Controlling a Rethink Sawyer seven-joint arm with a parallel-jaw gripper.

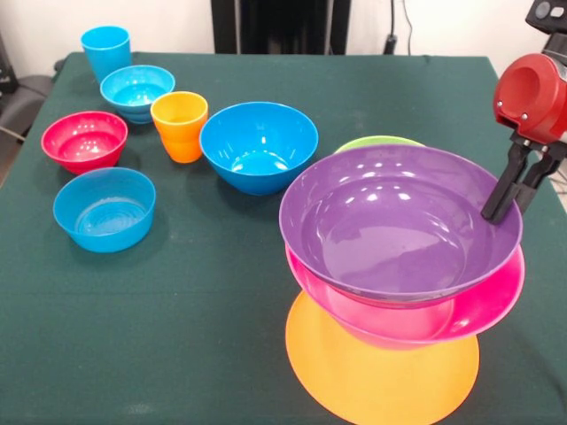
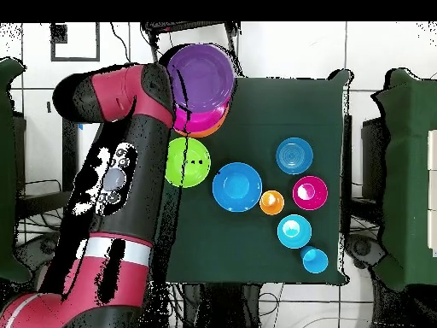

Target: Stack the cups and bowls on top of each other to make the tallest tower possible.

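Observation:
The tower stands at the front right: a purple bowl (image 1: 399,221) (image 2: 201,79) is held above a pink bowl (image 1: 425,319) (image 2: 205,126) on an upturned orange bowl (image 1: 372,372). My gripper (image 1: 505,205) straddles the purple bowl's right rim, one finger inside and one outside, shut on it. A green bowl (image 1: 379,142) (image 2: 188,162) peeks out behind the tower. To the left are a large blue bowl (image 1: 259,146) (image 2: 236,186), an orange cup (image 1: 180,126) (image 2: 271,202) and a light blue cup (image 1: 106,51) (image 2: 315,260).
Three small bowls lie at the left: a red bowl (image 1: 84,140) (image 2: 310,192), a light blue bowl (image 1: 136,91) (image 2: 294,231) beside the blue cup, and another light blue bowl (image 1: 104,209) (image 2: 294,155) nearer the front. A dark green cloth (image 1: 221,310) covers the table.

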